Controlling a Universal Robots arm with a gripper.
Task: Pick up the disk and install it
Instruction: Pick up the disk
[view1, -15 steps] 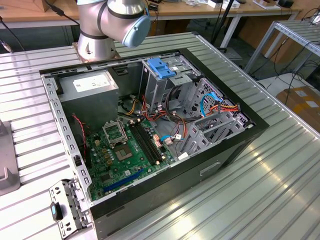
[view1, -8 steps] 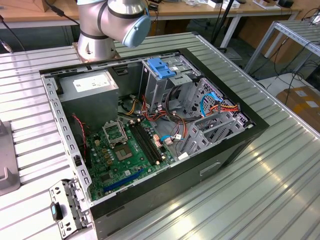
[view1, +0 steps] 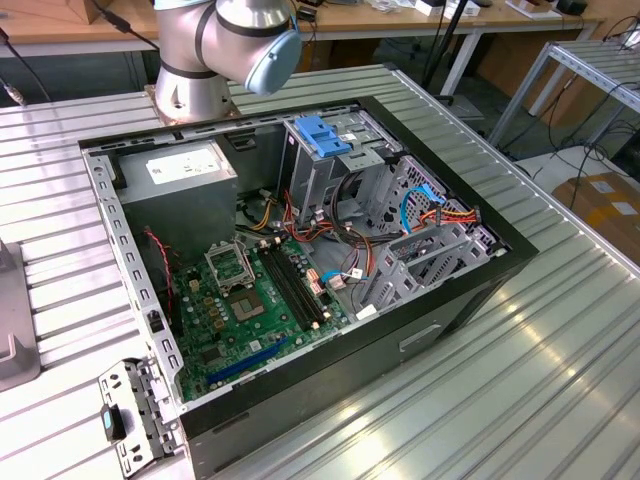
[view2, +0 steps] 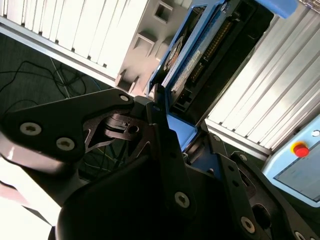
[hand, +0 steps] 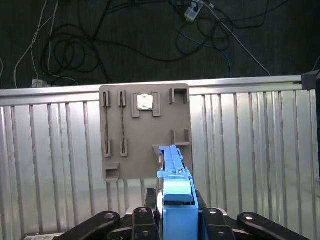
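The disk, a dark drive in a bright blue carrier, stands on edge between my gripper's black fingers. They press against both of its sides. It is held high above the table, and its far end only overlaps in view the grey slotted holder plate lying on the ribbed metal table. In the second wrist view the disk shows its labelled face and connector edge, and the gripper is shut on its blue rail. In the exterior view the open computer case lies on the table, with its drive cage and light-blue latch at the back.
Inside the case are a grey power supply, the green motherboard and loose cables. A small metal bracket lies off the case's near corner. The arm's base stands behind the case. A pendant with a red button and floor cables lie beyond the table edge.
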